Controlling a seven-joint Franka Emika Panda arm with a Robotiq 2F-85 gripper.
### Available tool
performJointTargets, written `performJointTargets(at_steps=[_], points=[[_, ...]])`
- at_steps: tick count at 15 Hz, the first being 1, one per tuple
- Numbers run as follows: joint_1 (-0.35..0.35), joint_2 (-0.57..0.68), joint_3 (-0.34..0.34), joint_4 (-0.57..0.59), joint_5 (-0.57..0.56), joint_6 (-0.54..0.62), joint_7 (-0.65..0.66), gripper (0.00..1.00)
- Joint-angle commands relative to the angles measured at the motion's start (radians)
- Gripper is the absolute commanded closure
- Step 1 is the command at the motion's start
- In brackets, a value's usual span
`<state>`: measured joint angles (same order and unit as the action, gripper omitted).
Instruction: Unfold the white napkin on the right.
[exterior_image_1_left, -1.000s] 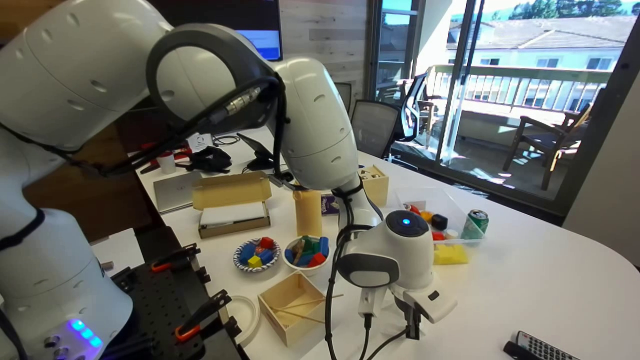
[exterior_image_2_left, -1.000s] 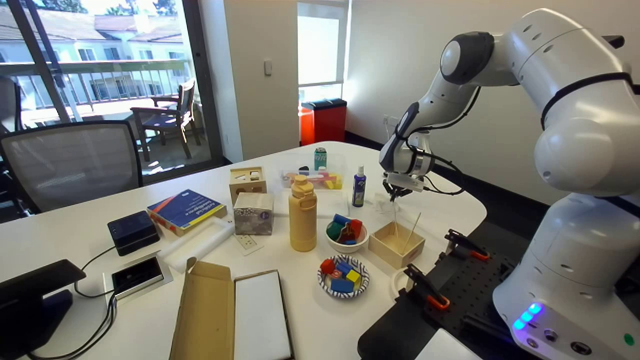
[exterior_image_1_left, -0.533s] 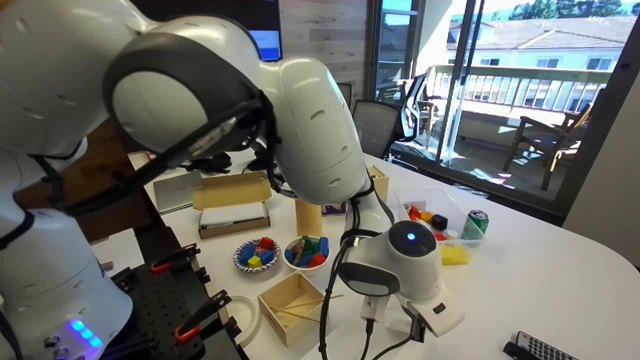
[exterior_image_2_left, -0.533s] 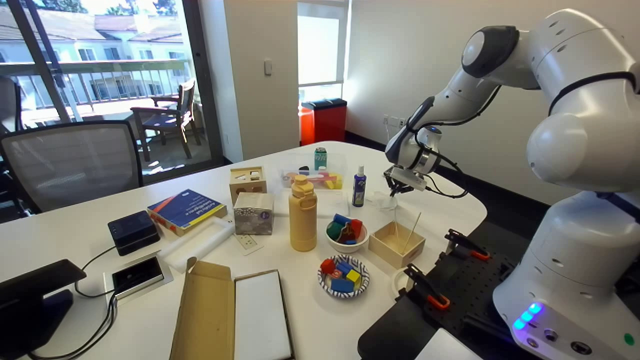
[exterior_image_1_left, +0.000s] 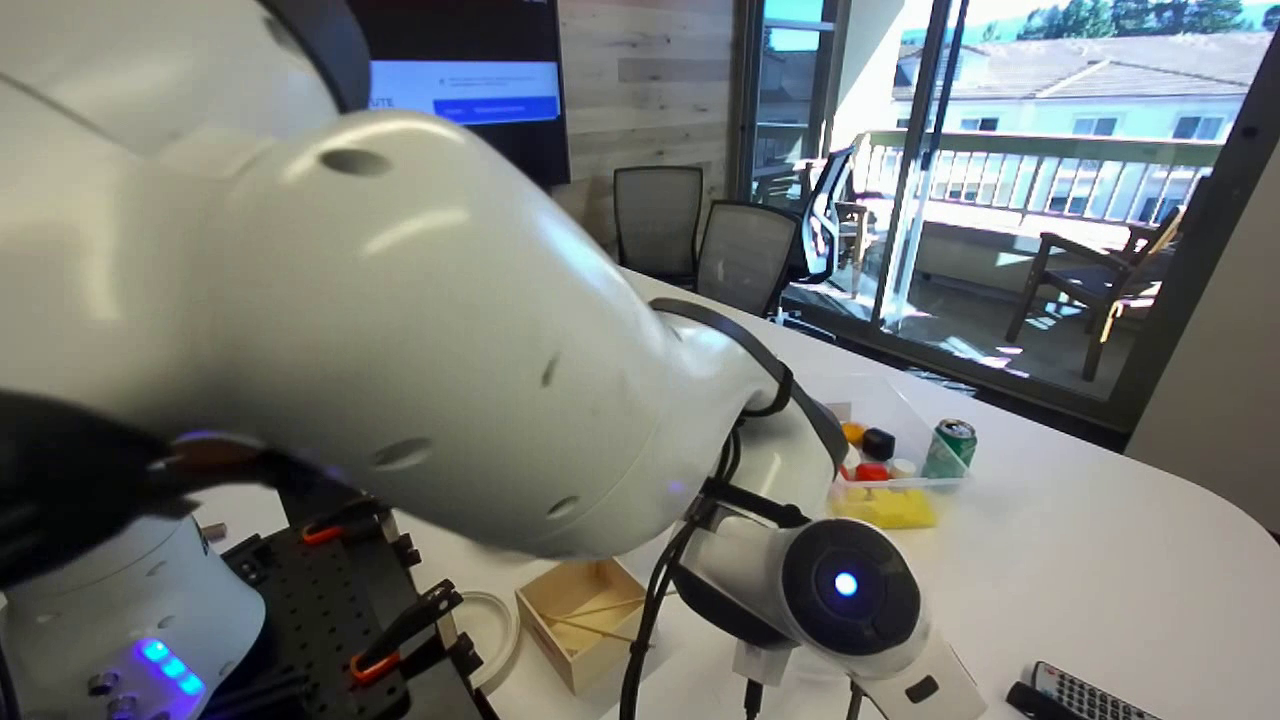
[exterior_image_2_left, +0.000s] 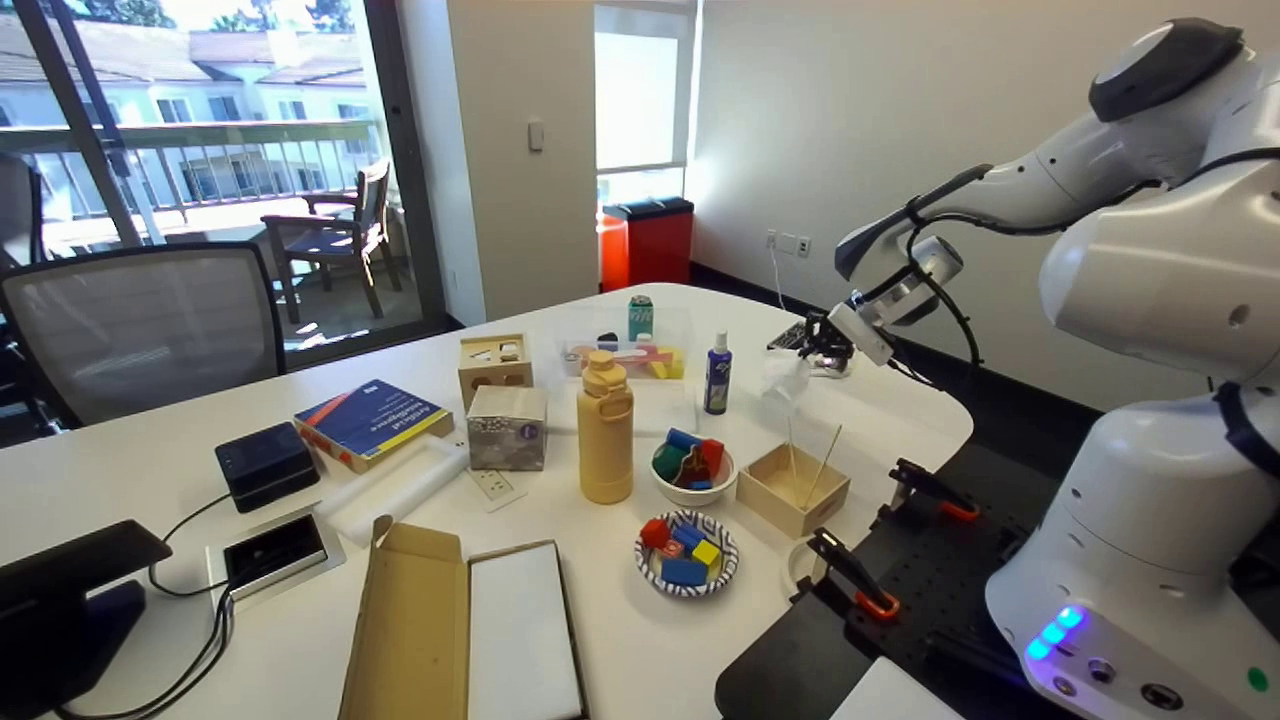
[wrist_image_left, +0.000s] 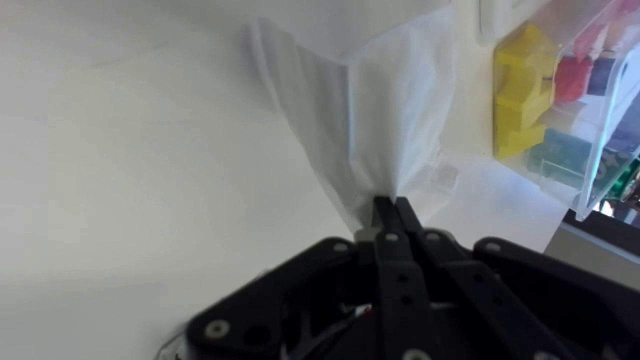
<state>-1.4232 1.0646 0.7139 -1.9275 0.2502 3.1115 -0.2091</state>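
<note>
Napkin (wrist_image_left: 372, 107) pinched in my gripper (wrist_image_left: 393, 201), jaws clamped on it. It's kinda creased, near the spray bottle (exterior_image_2_left: 717, 378).

1 white napkin (wrist_image_left: 375, 115), 2 sticks (exterior_image_2_left: 824, 465)

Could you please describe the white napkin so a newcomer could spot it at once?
Follow the robot arm over the white table to its claw. The white napkin is pinched there and fans out from it. Unlike the spray bottle and open wooden box nearby, it is thin and creased.
</note>
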Motion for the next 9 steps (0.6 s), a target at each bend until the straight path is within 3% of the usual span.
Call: performJointTargets(at_steps=[1,4,9], points=[[-0.143,-0.044,0.087,-0.135,-0.050,-0.007,0.011,1.00],[-0.202,-0.133,0.127,-0.242,-0.086,-0.001,0.047,1.00],[-0.137,-0.356,0.082,-0.369,-0.075,0.092,0.163,1.00]])
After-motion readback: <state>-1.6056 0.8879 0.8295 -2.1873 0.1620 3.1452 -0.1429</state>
